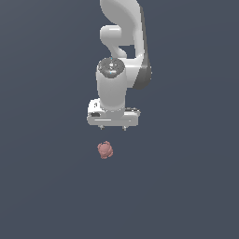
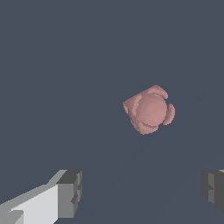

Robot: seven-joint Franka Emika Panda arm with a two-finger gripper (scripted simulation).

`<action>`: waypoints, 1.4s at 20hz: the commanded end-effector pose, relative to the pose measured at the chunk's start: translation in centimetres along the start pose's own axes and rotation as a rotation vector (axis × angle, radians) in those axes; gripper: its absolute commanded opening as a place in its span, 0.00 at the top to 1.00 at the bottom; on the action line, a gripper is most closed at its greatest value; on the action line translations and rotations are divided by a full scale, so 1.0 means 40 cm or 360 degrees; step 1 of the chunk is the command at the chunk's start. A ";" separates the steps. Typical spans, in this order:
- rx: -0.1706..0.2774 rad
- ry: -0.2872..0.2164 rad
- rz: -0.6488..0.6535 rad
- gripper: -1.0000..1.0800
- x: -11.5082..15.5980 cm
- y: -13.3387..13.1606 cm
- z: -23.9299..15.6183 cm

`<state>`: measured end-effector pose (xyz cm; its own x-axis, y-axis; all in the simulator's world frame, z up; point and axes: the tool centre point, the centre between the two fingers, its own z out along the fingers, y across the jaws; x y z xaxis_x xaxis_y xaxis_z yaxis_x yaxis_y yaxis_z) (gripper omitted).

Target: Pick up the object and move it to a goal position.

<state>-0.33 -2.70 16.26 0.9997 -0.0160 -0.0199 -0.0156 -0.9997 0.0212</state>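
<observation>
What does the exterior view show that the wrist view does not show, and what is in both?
Only the exterior view shows the white arm and the whole gripper from outside, with the object lying apart from it. Only the wrist view shows the dark pads, spread wide with nothing between them, and the knobs on the blob's surface up close. Both show the reddish-pink object on the plain dark floor.

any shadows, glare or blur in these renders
Exterior view: flat even light, no shadow visible under the pink object, soft shading on the white arm, edges slightly jagged. Wrist view: sharp, no glare or blur; the object has mild shading, the gripper fingers are cropped at the frame edge.
</observation>
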 end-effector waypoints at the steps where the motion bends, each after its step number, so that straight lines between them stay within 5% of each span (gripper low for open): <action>1: 0.0000 0.0000 0.0000 0.04 0.000 0.000 0.000; 11: 0.0050 0.0003 -0.0045 0.04 -0.007 -0.075 -0.023; 28: 0.0037 0.0013 -0.0262 0.04 0.038 -0.022 0.034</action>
<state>0.92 -1.50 15.26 0.9920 0.1252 -0.0134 0.1251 -0.9921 -0.0056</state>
